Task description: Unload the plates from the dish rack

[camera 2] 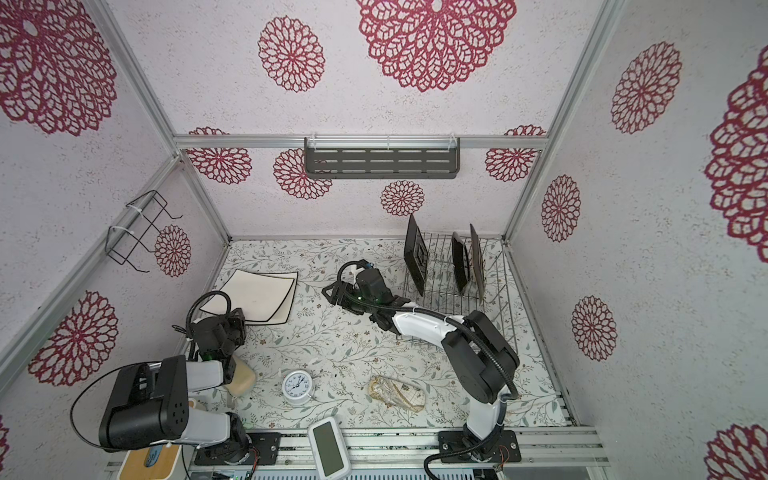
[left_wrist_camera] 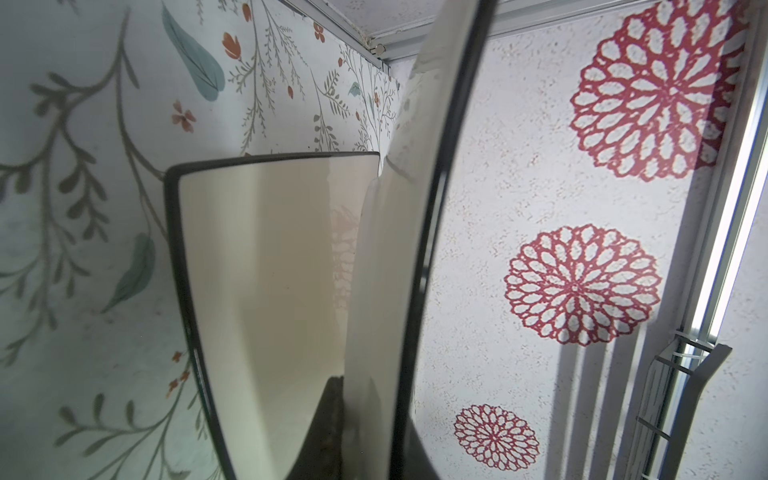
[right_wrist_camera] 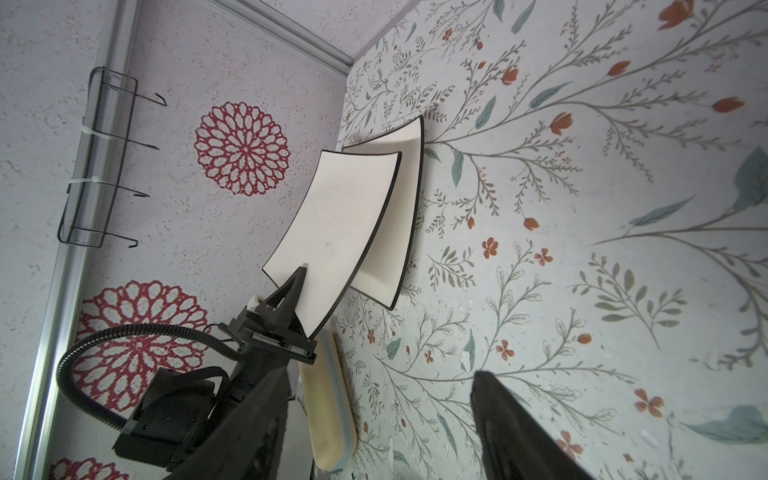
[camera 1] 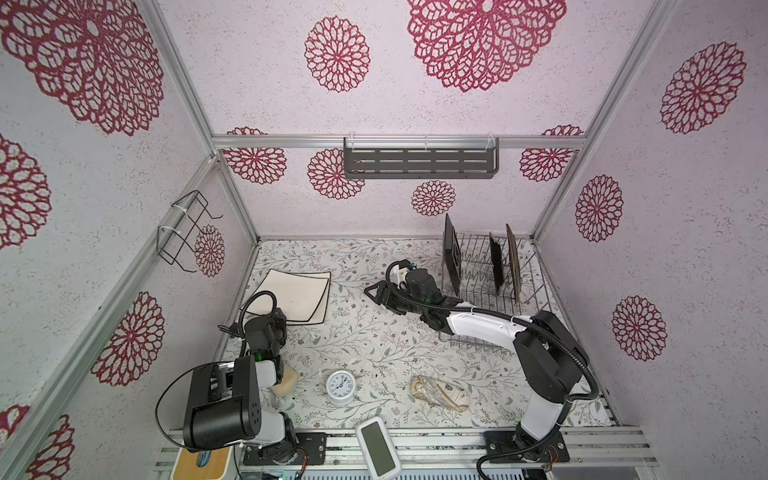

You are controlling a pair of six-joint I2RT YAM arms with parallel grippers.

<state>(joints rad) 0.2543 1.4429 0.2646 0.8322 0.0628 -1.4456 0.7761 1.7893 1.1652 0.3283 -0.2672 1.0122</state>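
left tool (right_wrist_camera: 302,272) clamped on the corner of a tilted white black-rimmed square plate (right_wrist_camera: 340,224), above second white plate (right_wrist_camera: 405,199) flat on tabletop (camera 1: 374,340), far left. right tool (camera 1: 371,292) open wide, empty, beside dish rack (camera 1: 478,253); three plates (camera 1: 451,257) upright in it.

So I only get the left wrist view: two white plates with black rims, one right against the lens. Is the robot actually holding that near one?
Observer: Yes. The right wrist view shows the left gripper shut on the edge of the upper white plate, tilted over the lower white plate lying on the table.
Operator: Are any plates in the rack?
Observer: Three stand on edge in the dish rack: a left dark plate, a middle dark plate, a right plate.
Operator: And the other arm?
Observer: In both top views the right gripper is open and empty, beside the rack, pointing toward the white plates.
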